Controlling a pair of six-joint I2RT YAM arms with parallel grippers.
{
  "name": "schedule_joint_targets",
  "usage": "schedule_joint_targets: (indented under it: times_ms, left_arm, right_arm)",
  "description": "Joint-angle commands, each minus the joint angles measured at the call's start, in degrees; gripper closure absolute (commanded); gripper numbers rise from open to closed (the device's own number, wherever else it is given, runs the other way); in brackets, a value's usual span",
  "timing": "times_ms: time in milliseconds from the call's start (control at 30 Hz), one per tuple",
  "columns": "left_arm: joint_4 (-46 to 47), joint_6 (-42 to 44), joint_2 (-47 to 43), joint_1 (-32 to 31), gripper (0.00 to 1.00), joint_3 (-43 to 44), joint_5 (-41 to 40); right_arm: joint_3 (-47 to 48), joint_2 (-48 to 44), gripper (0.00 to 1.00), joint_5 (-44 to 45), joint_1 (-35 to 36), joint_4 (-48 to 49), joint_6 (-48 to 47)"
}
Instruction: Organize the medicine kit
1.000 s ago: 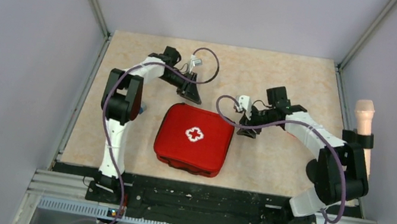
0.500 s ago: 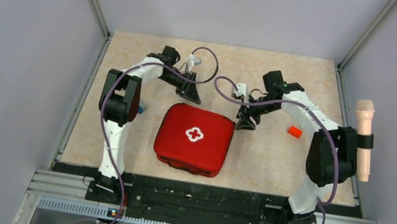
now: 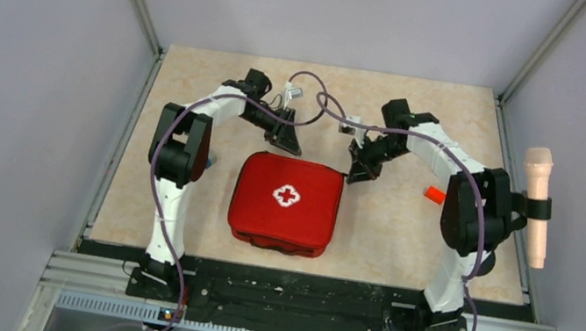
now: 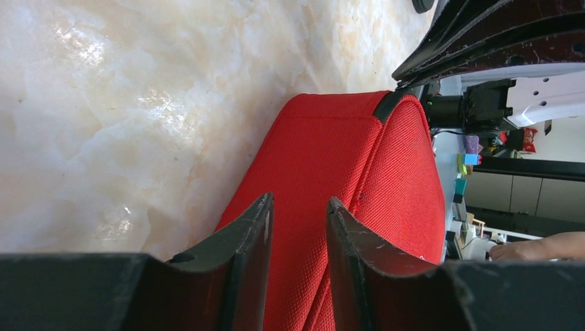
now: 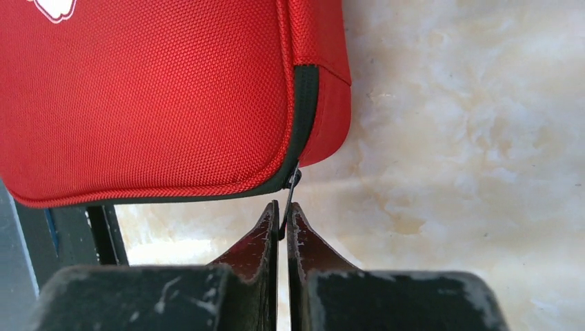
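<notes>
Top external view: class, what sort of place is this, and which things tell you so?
Likely a robotics lab test cell: the left arm and right arm bolted to a metal rail, a marble-patterned table boxed in by plain grey panels, and a red medicine kit between them.

Soft, even overhead light fills the top view, bright and sharp, with only faint shadows hugging the medicine kit [image 3: 286, 203] on the worktop [image 3: 404, 228]. From the left wrist, white glare patches the glossy worktop beside the kit, and the room beyond is washed out. From the right wrist, the kit's weave and zip pull [image 5: 291, 181] are crisp. The right gripper [image 5: 283, 210] is dark and slightly soft.
</notes>
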Motion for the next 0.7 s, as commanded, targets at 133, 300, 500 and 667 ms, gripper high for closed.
schedule_joint_targets:
  times_ms: [133, 300, 500, 667]
  left_arm:
    - [0.52, 1.32, -3.67, -0.79, 0.52, -0.75, 3.82]
    - [2.1, 0.4, -1.94, -3.28, 0.4, 0.98, 4.12]
    - [2.19, -0.03, 2.76, -6.75, 0.38, 4.89, 6.32]
    - [1.93, 0.55, 4.95, -9.73, 0.43, 6.57, 5.6]
  right_arm:
    - [9.4, 5.09, 1.0, -12.27, -4.77, -4.65, 15.47]
    - [4.41, 8.12, 1.0, -23.74, -7.34, 0.65, 33.25]
    - [-2.93, 10.2, 1.0, -36.49, -7.38, 16.54, 57.99]
    - [-11.94, 11.61, 1.0, -45.96, -7.37, 57.93, 101.6]
